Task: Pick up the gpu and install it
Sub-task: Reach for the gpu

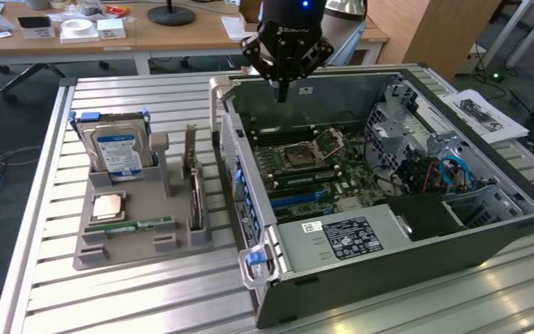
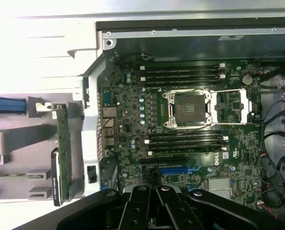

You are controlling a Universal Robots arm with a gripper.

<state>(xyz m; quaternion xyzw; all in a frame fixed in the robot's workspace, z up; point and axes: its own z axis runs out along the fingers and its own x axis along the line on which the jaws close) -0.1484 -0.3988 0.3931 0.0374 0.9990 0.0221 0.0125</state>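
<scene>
The gpu (image 1: 194, 186) is a thin card standing on edge in the grey parts holder (image 1: 100, 254), just outside the computer case on the exterior view's left. In the wrist view the gpu (image 2: 61, 143) appears edge-on beside the case wall. My gripper (image 1: 282, 92) hangs above the open case (image 1: 416, 229), over the middle of the motherboard (image 1: 318, 163). Its fingers are shut together with nothing between them. The wrist view looks straight down on the motherboard (image 2: 128, 105), with my gripper (image 2: 154, 191) showing beside the blue expansion slot (image 2: 181, 170).
The holder also carries an upright hard drive (image 1: 117, 149), a flat processor (image 1: 108, 207) and a green memory stick (image 1: 142, 225). Cables and a drive cage (image 1: 434, 167) fill the case's right side. Everything stands on a slatted metal table (image 1: 137, 299).
</scene>
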